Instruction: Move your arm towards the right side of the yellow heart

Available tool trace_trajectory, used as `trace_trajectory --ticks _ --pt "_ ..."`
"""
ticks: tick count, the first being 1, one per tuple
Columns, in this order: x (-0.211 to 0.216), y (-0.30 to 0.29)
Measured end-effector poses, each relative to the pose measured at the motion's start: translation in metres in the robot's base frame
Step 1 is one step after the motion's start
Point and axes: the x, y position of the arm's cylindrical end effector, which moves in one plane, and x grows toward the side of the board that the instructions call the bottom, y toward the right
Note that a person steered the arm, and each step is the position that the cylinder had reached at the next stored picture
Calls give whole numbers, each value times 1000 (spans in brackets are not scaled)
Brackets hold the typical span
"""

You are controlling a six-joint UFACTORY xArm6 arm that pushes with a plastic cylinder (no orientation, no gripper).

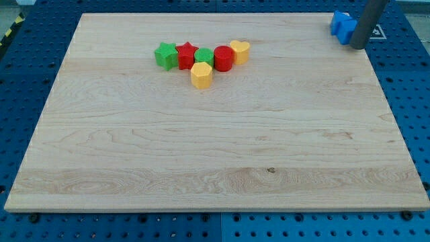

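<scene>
Surface: we see a pale wooden board on a blue pegboard bench; its near half, toward the view's bottom, carries no blocks.
Yellow hexagon block: the nearest of the cluster, sitting just below the row, touching or almost touching the green round block above it.
Green star block: at the left end of the row, touching the red star.
Red star block: next in the row toward the view's right.
Green round block: between the red star and the red cylinder, partly hidden by them.
Red cylinder block: pressed against the yellow heart.
Yellow heart: at the right end of the row, in the board's far half, a little right of centre; we cannot make out for sure which way its point faces, and it shows no clear long axis.
Blue blocks: at the board's far right corner, shape unclear, partly behind the rod.
Hand: we have no hand, only a dark rod.
My tip: it holds nothing, rests just beside or against the blue blocks, well apart from the yellow heart and to the heart's right.
</scene>
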Motion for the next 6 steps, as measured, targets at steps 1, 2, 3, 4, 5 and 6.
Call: trace_trajectory --ticks 1,2,3,4,5,6 --pt "1 0" --pt "27 -1" --pt "57 -18" --pt "84 -58" --pt "106 -112" --pt "78 -134"
